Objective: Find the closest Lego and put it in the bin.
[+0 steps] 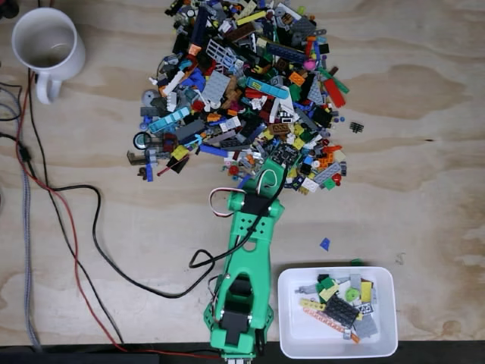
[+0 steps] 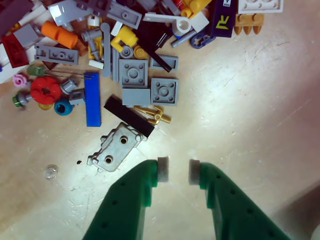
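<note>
I see the end effector (image 2: 178,171) barely open, empty, above bare bench (image 2: 250,110) beside a grey Lego (image 2: 116,146), seemingly not touching.

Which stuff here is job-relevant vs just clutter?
Job:
- Lego pile
- grey Lego piece nearest the barely open fingers
- gripper
- bin, already holding pieces

Lying about:
- white mug
- cables
- stray blue piece on the wooden table

The plywood table (image 1: 424,152) bears a Lego pile (image 1: 242,83) (sprawling), mug (image 1: 47,44), bin (image 1: 337,349), cables (image 1: 68,220).
</note>
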You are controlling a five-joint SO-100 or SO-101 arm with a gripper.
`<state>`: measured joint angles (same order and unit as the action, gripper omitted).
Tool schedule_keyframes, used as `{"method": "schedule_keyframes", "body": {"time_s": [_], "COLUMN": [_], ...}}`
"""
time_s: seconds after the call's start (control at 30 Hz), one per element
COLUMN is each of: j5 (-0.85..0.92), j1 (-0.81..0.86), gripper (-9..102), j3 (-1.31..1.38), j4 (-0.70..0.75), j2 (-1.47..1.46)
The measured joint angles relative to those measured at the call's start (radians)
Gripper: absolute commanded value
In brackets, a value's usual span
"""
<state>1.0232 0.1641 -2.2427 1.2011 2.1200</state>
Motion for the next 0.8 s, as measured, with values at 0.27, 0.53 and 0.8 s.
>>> {"method": "schedule_keyframes", "body": {"time_s": [0.27, 0.53, 0.8], "j5": [-0.083, -0.110, -0.273], "j1": [-0.072, -0.137, -0.362], "gripper": [8, 9, 9], "j3": [0.000, -0.023, -0.038], "j4": [0.021, 0.012, -0.143], "j2": [0.000, 0.000, -0.104]}}
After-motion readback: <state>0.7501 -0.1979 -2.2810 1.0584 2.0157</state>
